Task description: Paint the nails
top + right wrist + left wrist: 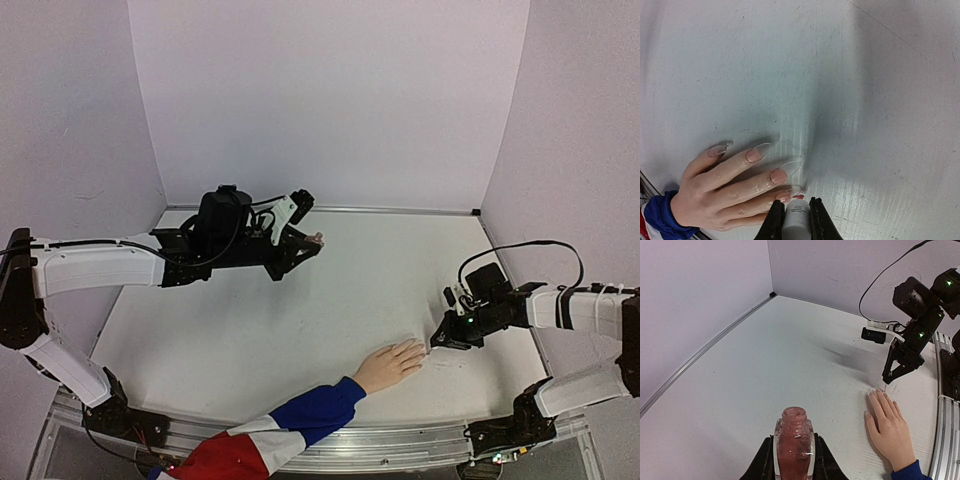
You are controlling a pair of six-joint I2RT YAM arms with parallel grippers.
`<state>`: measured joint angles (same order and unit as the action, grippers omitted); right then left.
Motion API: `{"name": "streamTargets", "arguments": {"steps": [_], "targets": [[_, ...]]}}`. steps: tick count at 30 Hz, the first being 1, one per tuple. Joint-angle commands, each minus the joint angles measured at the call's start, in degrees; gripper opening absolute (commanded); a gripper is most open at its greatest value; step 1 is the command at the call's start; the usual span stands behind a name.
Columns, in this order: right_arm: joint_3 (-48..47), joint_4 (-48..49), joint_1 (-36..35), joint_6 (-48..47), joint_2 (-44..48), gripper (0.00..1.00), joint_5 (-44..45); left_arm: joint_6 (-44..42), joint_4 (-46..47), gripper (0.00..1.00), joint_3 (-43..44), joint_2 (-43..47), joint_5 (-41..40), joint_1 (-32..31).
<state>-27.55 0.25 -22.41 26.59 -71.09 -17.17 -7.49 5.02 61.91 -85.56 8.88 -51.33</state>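
The nails [777, 176] are long, clear, almond-shaped tips over pinkish beds. They sit on the fingers of a pale, smooth, rubbery-looking hand [392, 365]. The hand lies palm down at about 5 o'clock on the table [300, 320], fingers spread toward 2 o'clock. Its knit sleeve [300, 420] in blue, white and red trails off toward 7 o'clock.

The right end effector [438, 342] is pinched narrow on a white brush cap [796, 220] just at the fingertips. In the right wrist view a small red dab shows between the cap and the nearest nail, at 3 o'clock of the hand. The bristles themselves are too hidden to make out.

The step appears to be stroking polish onto that nearest nail. To do it well, keep the cap tilted low and draw lightly from bed to tip along the nail's length. Use little pressure, since the tips are slick and narrow and the skin beside them would smear.

The left end effector [794, 460] clamps an uncapped glass polish bottle [794, 427] upright at 12 o'clock, well apart from the hand. The bottle has a threaded neck and rosy contents.

The table is matte white and faintly scuffed.
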Motion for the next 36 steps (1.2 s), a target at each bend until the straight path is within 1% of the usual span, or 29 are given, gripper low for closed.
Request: {"name": "streamTargets", "arguments": {"steps": [1,7,13,22,23,36], "targets": [[0.0,-0.8,0.2,-0.1,1.0,0.00,1.0,0.1,3.0,0.00,1.8,1.4,0.5,-0.1],[0.3,-0.8,0.2,0.5,3.3,0.00,1.6,0.2,2.9,0.00,1.8,1.4,0.5,-0.2],[0.7,-0.8,0.2,0.8,5.9,0.00,-0.7,0.2,2.9,0.00,1.8,1.6,0.7,-0.1],[0.2,-0.8,0.1,-0.9,2.3,0.00,-4.6,0.6,2.9,0.00,1.6,1.8,1.0,-0.2],[0.2,0.3,0.2,-1.0,2.0,0.00,-4.8,0.6,2.9,0.00,1.6,1.9,1.0,-0.1],[0.0,0.8,0.1,-0.6,0.6,0.00,-4.1,0.3,2.9,0.00,2.2,1.4,1.3,-0.2]]}}
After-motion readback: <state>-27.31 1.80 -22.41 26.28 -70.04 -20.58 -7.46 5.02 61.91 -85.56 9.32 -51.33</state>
